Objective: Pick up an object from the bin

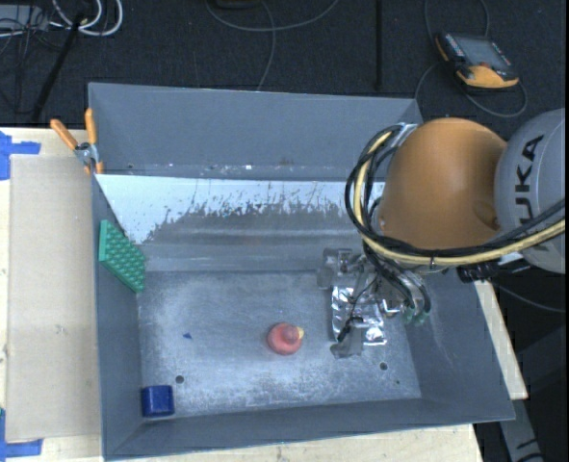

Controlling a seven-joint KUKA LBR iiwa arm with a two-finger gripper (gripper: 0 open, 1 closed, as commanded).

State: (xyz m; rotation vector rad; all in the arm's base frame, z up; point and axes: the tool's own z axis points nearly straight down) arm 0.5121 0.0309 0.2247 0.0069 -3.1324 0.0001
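- Pink ball [285, 339]: small and round with a yellow spot on its right side. It lies loose on the floor of the bin [228, 372], about mid-floor and somewhat toward the near wall, touching nothing.
- Gripper [357, 323]: bare metal, low over the floor just right of the ball and apart from it. I cannot tell whether it is parted or closed, and nothing can be made out in its grasp.
- Orange cover [443, 186]: a dome on the wrist above the gripper, ringed by black and yellow cables [361, 200].
- Blue block [157, 400]: a small cube in the near left corner, well apart from the ball.
- Green plate [121, 256]: flat and dotted, leaning tilted against the left wall, farther back.
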